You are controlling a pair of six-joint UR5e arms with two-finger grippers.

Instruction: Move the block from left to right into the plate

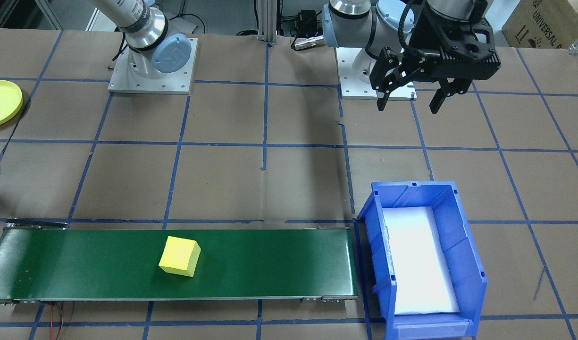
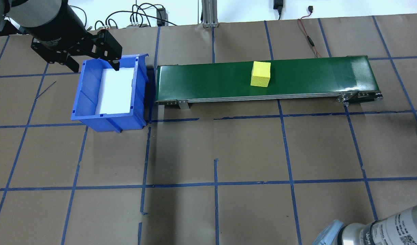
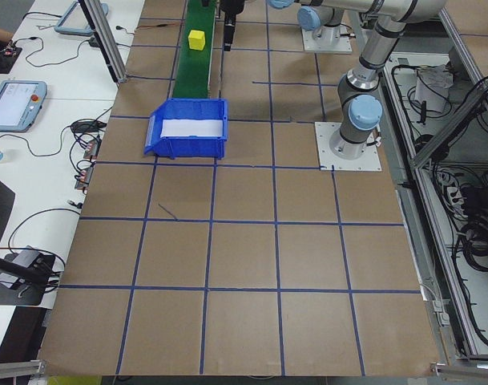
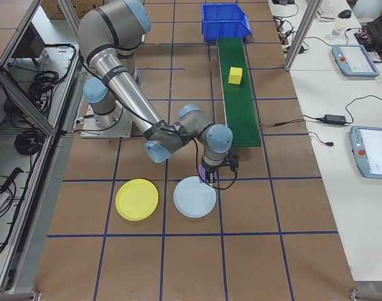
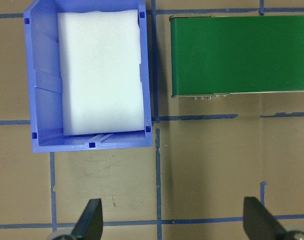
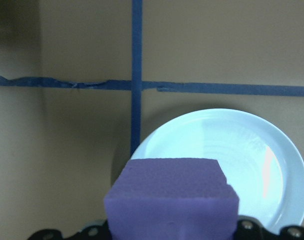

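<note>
the right gripper [image 6: 169,235], closed on a purple block [image 6: 170,197] just above the near rim of the light blue plate [image 6: 216,165], should carry it over the plate's middle before letting go, while the left gripper [image 1: 408,101] hangs wide open, holding nothing.

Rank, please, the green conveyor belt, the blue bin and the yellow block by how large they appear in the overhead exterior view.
1. Green conveyor belt, the longest by far.
2. Blue bin, much shorter but deeper front to back.
3. Yellow block, clearly the smallest, sitting on the belt.
</note>
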